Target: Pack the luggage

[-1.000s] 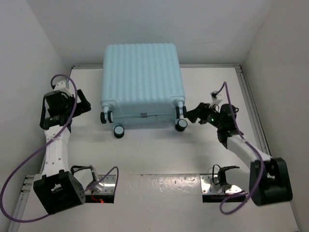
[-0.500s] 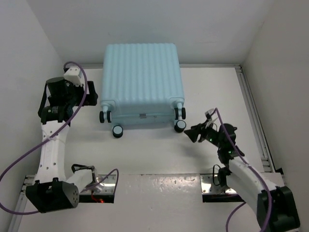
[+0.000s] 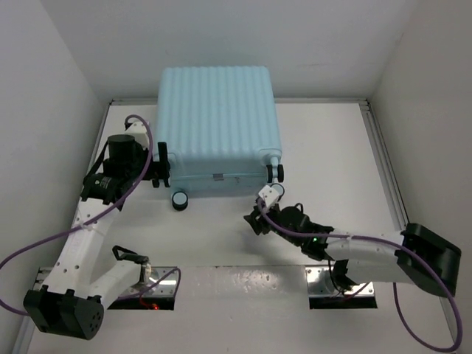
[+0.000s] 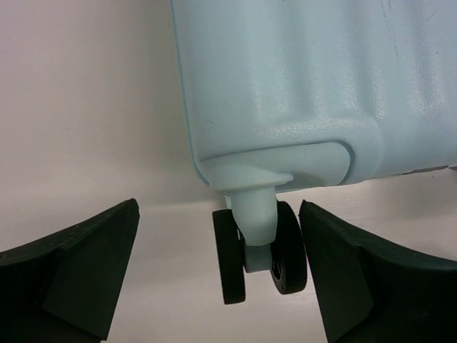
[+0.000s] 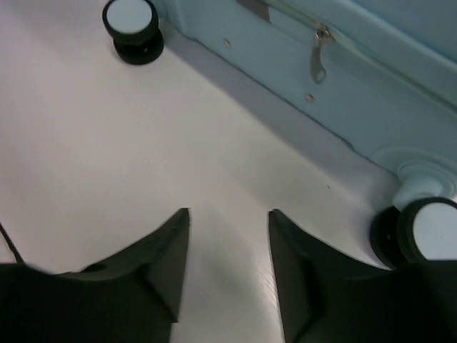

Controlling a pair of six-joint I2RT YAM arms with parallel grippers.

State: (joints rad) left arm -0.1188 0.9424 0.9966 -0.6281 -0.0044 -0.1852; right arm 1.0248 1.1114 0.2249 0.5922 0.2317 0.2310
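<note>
The luggage (image 3: 215, 118), a pale aqua ribbed suitcase, lies closed on the white table with its black caster wheels toward me. My left gripper (image 3: 158, 168) is at its front left corner and stands wide open. In the left wrist view the corner caster wheel (image 4: 260, 250) hangs between the spread fingers (image 4: 86, 264) of the left gripper (image 4: 218, 214), close to the right one. My right gripper (image 3: 254, 220) is low over the table in front of the luggage. Its jaws (image 5: 229, 212) are partly open on bare table. The zipper pull (image 5: 319, 57) and two wheels (image 5: 131, 20) (image 5: 428, 232) lie ahead of it.
White walls close in on the left, right and back. A metal rail (image 3: 383, 155) runs along the table's right side. Two mounting plates (image 3: 155, 284) (image 3: 339, 287) sit at the near edge, with purple cables looping off both arms.
My left gripper has swung right to the luggage's front left wheel. The right arm has dropped and reached left to the front of the luggage, its jaws narrowing.
</note>
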